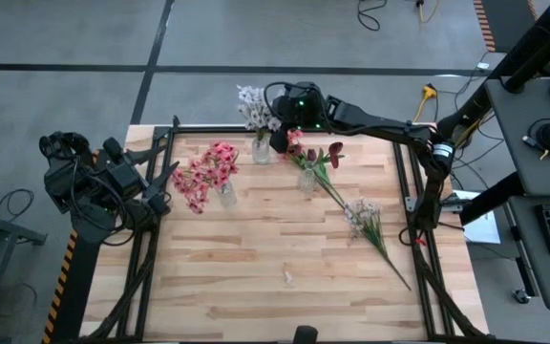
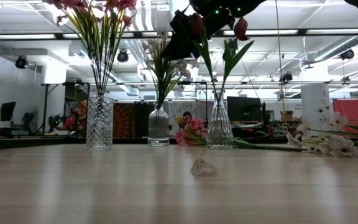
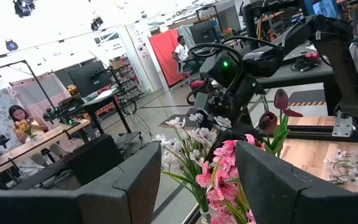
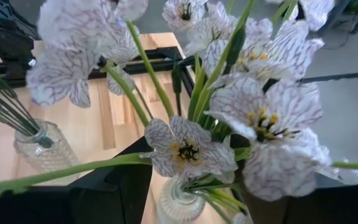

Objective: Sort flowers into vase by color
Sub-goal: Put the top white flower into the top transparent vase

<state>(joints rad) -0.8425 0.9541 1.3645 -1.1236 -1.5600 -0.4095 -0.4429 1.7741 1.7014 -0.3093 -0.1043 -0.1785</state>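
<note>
Above far table edge | right tool [image 1: 280,137] open, empty | white-lilac flowers [image 1: 253,105] in vase [image 1: 261,151] just beside it

Three glass vases [image 2: 99,121], one loose pink and one loose white flower stem [image 1: 366,222] on the table [image 1: 256,277].

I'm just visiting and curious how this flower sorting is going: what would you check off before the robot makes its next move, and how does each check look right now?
1. Right gripper let go of its stem: cannot tell; it hangs above the white flowers, the fingers hidden by blooms.
2. Three vases upright: ok; pink vase, white vase and red vase all stand.
3. Colours kept apart: ok; pink flowers, white flowers and red tulips each have their own vase.
4. All flowers sorted: not ok; a white stem lies on the table.
5. Left gripper out of the way: ok; open at the table's left edge.
</note>
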